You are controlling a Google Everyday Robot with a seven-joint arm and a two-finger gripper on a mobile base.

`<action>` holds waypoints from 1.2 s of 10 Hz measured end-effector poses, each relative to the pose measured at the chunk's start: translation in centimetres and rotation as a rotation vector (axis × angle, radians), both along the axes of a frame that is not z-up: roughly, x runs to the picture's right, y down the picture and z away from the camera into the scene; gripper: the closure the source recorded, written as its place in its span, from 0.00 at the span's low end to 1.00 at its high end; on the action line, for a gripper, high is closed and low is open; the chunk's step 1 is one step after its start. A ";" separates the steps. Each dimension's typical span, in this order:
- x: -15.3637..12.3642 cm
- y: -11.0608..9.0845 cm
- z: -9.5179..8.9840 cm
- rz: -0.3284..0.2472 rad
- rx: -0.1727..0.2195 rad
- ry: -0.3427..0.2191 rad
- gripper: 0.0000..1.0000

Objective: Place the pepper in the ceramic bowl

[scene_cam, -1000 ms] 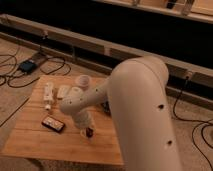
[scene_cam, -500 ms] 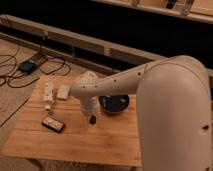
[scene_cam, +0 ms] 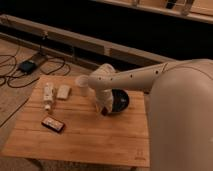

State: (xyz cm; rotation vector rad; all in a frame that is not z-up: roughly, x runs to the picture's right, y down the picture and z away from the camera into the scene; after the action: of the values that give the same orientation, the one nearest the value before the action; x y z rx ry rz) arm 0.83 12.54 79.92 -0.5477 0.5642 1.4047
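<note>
**Pepper Brought to the Rim of the Ceramic Bowl**

Nearest the camera, the lower right of the view is filled by the pale, rounded shell of the robot arm, well to the right of the ceramic bowl. From there a slimmer, pale link is seen reaching leftward and ending over the bowl's left side.

A wooden table is shown beneath, its bare slatted front lying on the near side of the bowl. A flat black device with red marks is laid on it, well to the left of the bowl and nearer the camera.

The gripper is pointed downward just beside the bowl's left rim. It is closed. At its lower end a small dark shape, taken to be the pepper, is seen just left of the bowl's rim and outside the bowl. It is held above the table.

The bowl itself, dark and glossy, is set on the table right of centre and is partly covered by the arm's wrist.

Beyond and left of the bowl, a small translucent white cup is stood upright, near the arm's wrist. Farther left, a pale flat object and a white bottle are laid side by side, well apart from the bowl.

Behind the table, far to the bowl's left, dark cables and a power brick are spread on the floor, and a long low ledge is run along the dark back wall.
</note>
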 end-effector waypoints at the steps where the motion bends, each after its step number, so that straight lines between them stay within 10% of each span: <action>1: 1.1 -0.5 0.9 0.015 0.008 0.036 1.00; 9: 3.1 -3.4 6.9 0.116 0.070 0.211 0.27; 12: 3.2 -3.3 7.3 0.131 0.067 0.220 0.20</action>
State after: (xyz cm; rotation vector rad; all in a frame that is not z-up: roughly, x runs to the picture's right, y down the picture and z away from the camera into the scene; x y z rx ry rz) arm 4.06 9.25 87.23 -0.3845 0.6639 1.6143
